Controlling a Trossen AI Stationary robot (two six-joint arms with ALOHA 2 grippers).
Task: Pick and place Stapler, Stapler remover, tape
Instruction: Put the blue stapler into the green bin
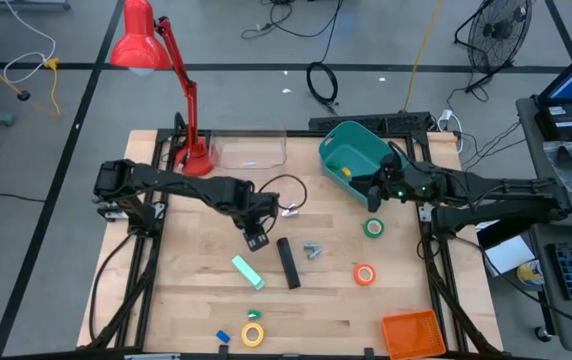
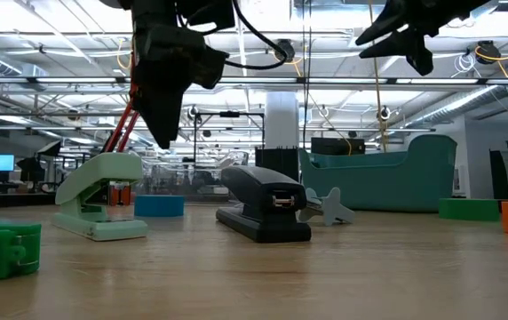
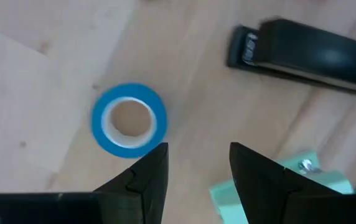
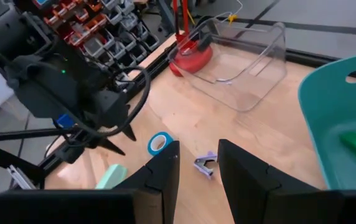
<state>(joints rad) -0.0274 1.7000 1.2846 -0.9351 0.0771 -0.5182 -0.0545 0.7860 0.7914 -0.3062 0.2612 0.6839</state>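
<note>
The left gripper (image 1: 257, 240) hangs above the middle of the table, fingers parted and holding nothing, with the blue tape (image 3: 129, 119) roll flat on the wood just beyond its fingertips (image 3: 152, 163). The black stapler (image 1: 288, 262) lies just right of it in the high view, and the small stapler remover (image 1: 312, 249) a little farther right. The right gripper (image 1: 374, 196) sits at the lower edge of the teal bin (image 1: 338, 142) in the upper right, fingers a narrow gap apart, empty.

Open wood lies between the stapler and the orange tape (image 1: 365, 274); green tape (image 1: 374, 227) rests near the bin, yellow tape (image 1: 253, 333) at the bottom edge. A mint green stapler (image 1: 247, 271) lies left of the black one. A red lamp (image 1: 144, 40), a clear tray (image 1: 249, 150) and an orange tray (image 1: 411, 331) ring the table.

The blue roll is hidden under the left arm in the high view.
</note>
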